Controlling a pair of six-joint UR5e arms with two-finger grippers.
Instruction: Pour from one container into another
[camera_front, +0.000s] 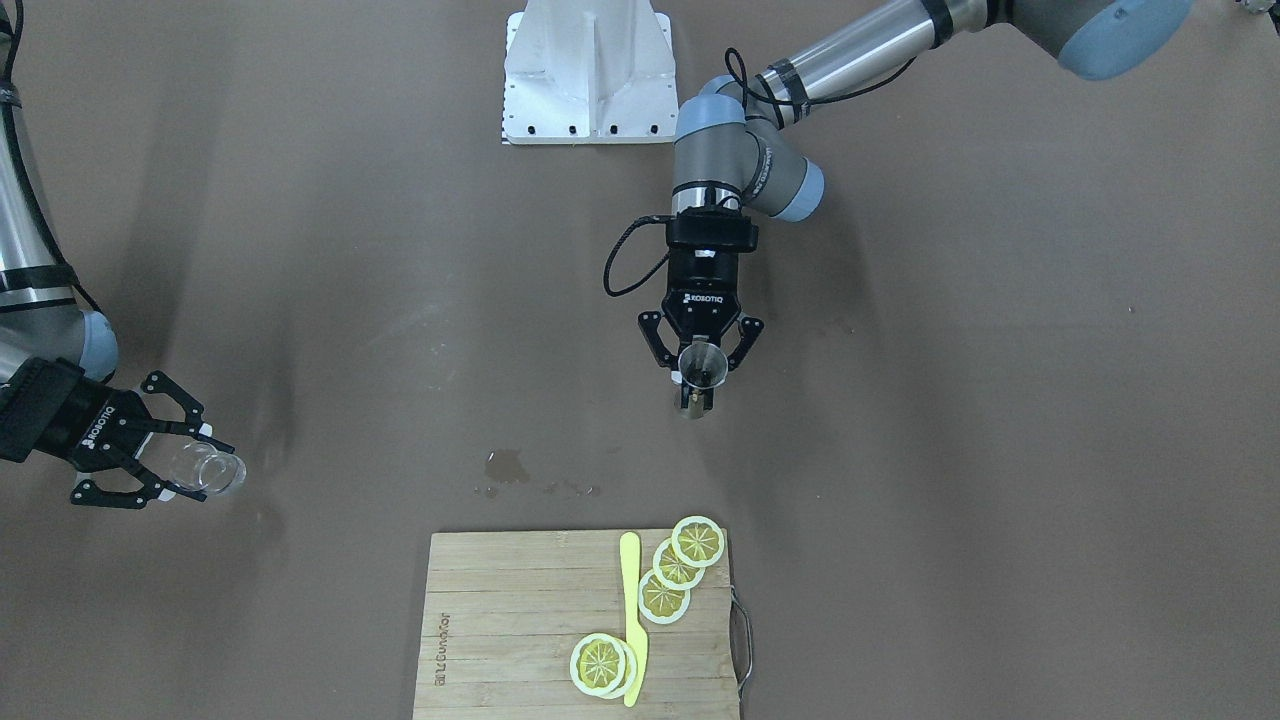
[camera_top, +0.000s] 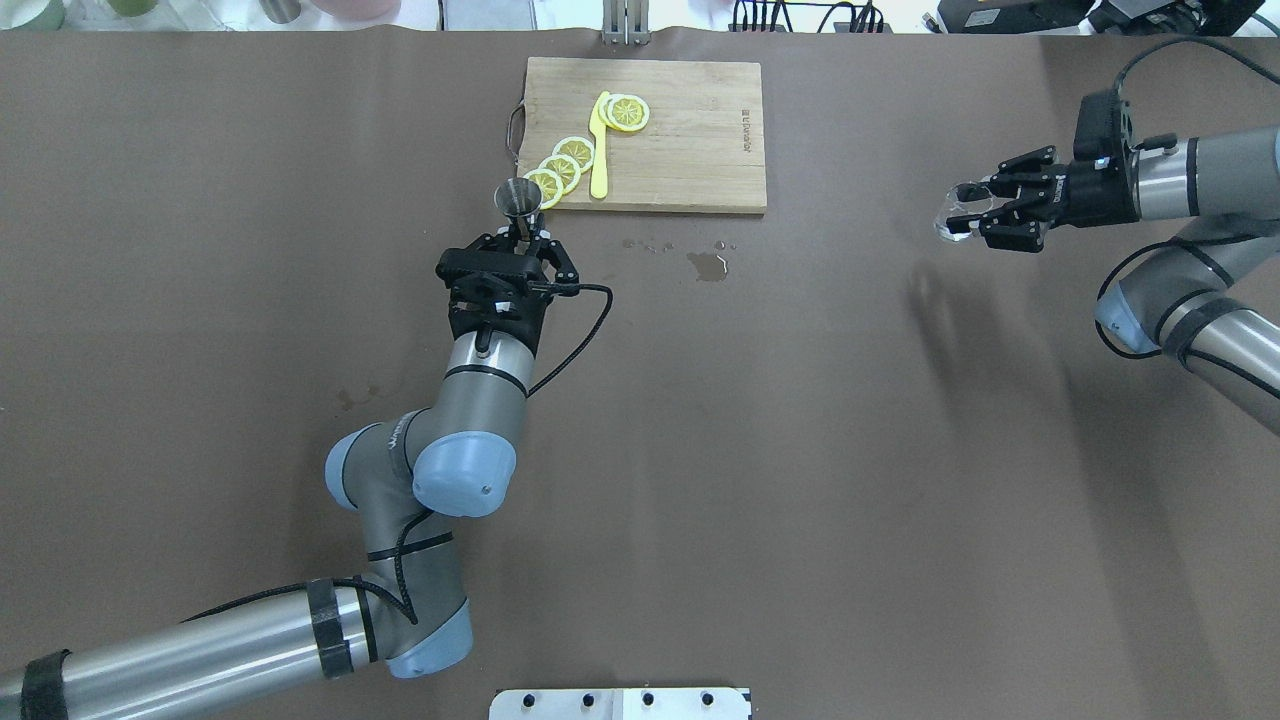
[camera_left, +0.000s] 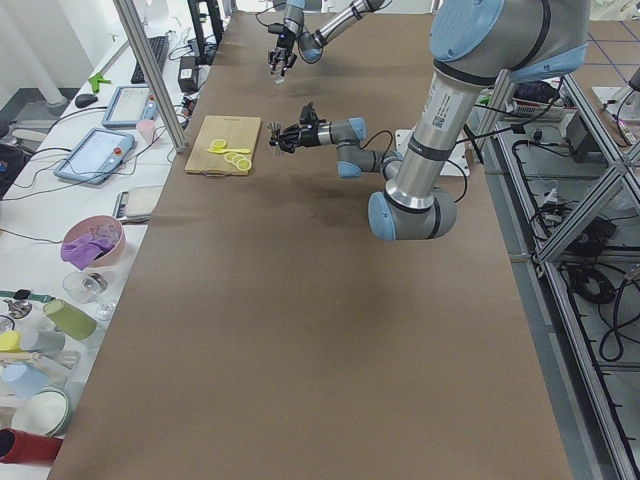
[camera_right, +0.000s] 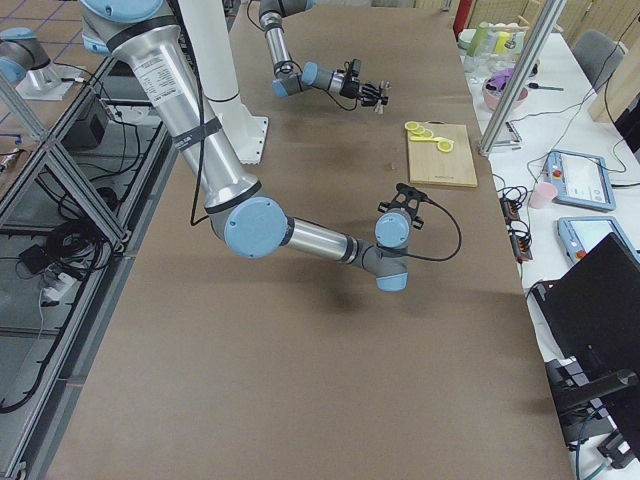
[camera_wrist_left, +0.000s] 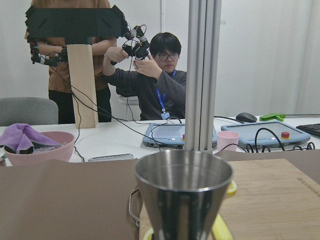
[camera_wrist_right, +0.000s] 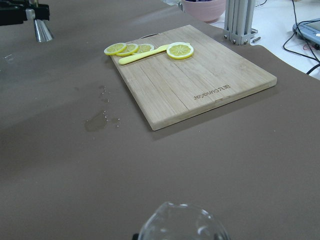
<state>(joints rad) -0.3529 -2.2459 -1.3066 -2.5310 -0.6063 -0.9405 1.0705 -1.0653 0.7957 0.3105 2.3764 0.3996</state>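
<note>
The steel jigger (camera_top: 520, 197) stands upright in my left gripper (camera_top: 520, 232), which is shut on its narrow waist, just off the cutting board's near corner. It also shows in the front view as the jigger (camera_front: 701, 366) in that gripper (camera_front: 698, 378). Its upper cone (camera_wrist_left: 183, 192) shows at the bottom middle of the left wrist view. Far off to the right, my right gripper (camera_top: 965, 212) is shut on the clear glass (camera_top: 952, 218), held above the table. In the front view the glass (camera_front: 212, 470) lies tilted, mouth pointing away from the wrist. Only the glass rim (camera_wrist_right: 182, 226) shows in the right wrist view.
A bamboo cutting board (camera_top: 690, 140) carries lemon slices (camera_top: 565, 160) and a yellow knife (camera_top: 600, 145). A wet patch (camera_top: 708, 265) marks the table between the arms. The white robot base (camera_front: 588, 70) sits at the robot's edge. One person stands and one sits beyond the table.
</note>
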